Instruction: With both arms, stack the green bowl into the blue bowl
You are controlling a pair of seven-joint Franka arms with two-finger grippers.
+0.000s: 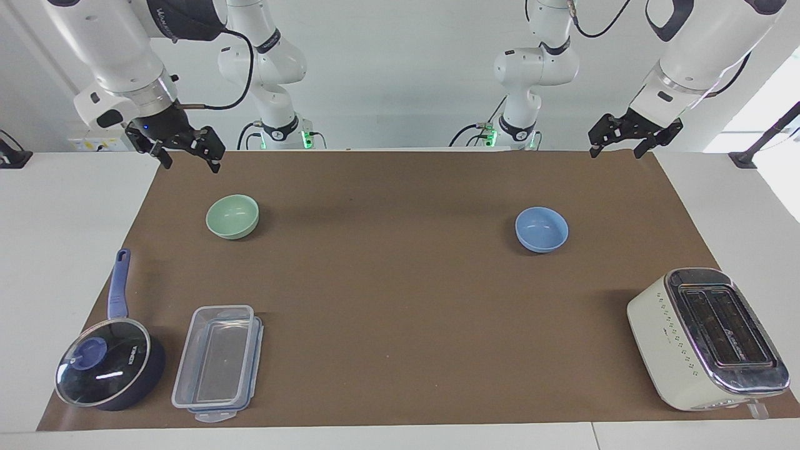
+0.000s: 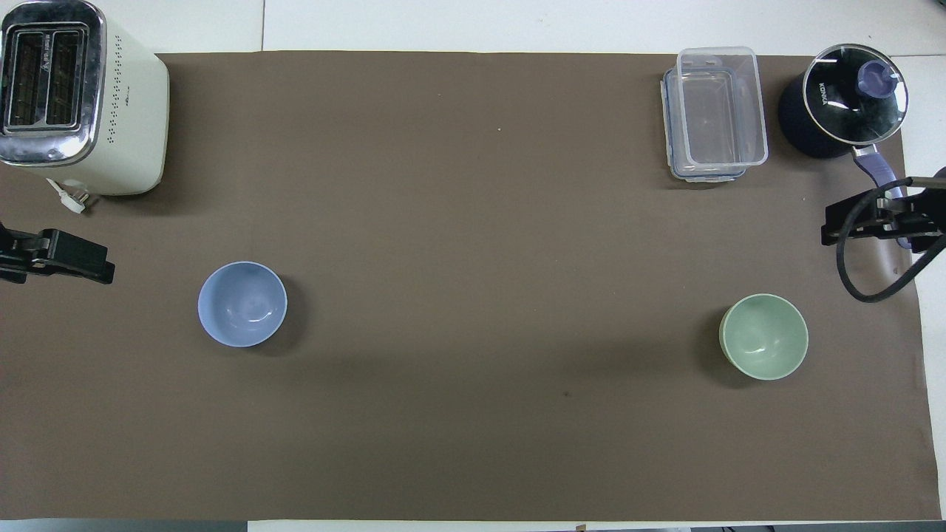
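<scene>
1. Above the mat's edge at the right arm's end, the right gripper [image 1: 190, 152] hangs in the air with its fingers spread apart and nothing between them.
2. Left gripper [image 1: 632, 139] hangs over the mat's edge at the left arm's end, fingers likewise parted and empty.
3. Green bowl [image 1: 232, 216] sits upright on the brown mat [image 1: 400, 300], toward the right arm's end, below and apart from the right gripper.
4. Blue bowl [image 1: 542, 229] sits upright on the mat toward the left arm's end, well apart from the green bowl; both bowls are empty.
5. Farther from the robots than the green bowl: a clear plastic box [image 1: 219, 360] resting on its lid, and beside it, at the mat's corner, a dark saucepan [image 1: 109, 362] with a glass lid and blue handle.
6. Cream toaster [image 1: 706, 337] stands at the left arm's end, farther from the robots than the blue bowl.
7. Two smaller white arms [image 1: 528, 75] stand at the table's edge between the large ones.
</scene>
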